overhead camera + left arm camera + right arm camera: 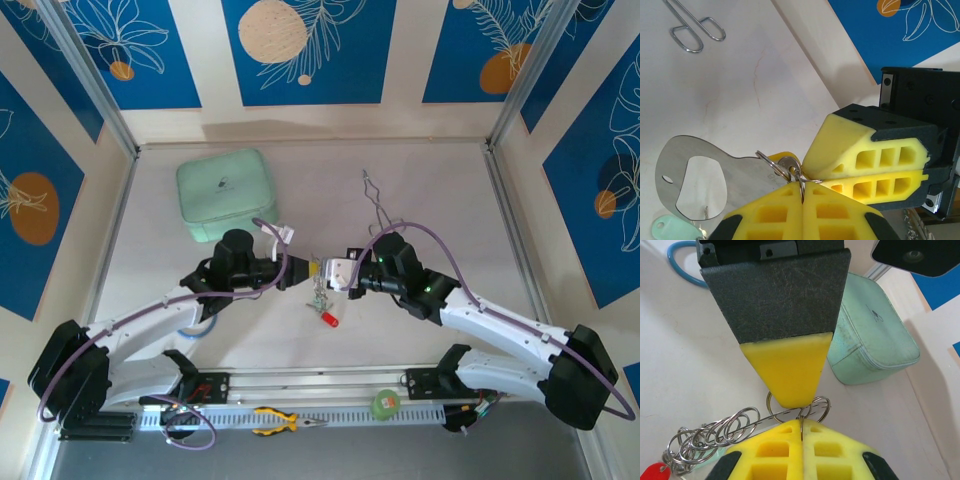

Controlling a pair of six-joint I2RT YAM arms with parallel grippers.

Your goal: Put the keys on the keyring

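1. Fingers (775, 212) of the left gripper (802, 192) are pressed together, pinching a small wire ring (801, 184). The keyring (740, 172), a flat grey plate, hangs off that wire just beside the fingertips.
2. Nose to nose with it, the right gripper (801, 432) is also pinched shut on the wire. One probably steadies the ring while the other works it.
3. Just below where the fingertips meet dangle the keys (321, 293), with the red tag (330, 320) lowest. Held high, the bunch swings free. I cannot tell if it touches the table (300, 180).
4. Farther back, a mint case (225, 195) and thin tongs (378, 200) lie well apart.
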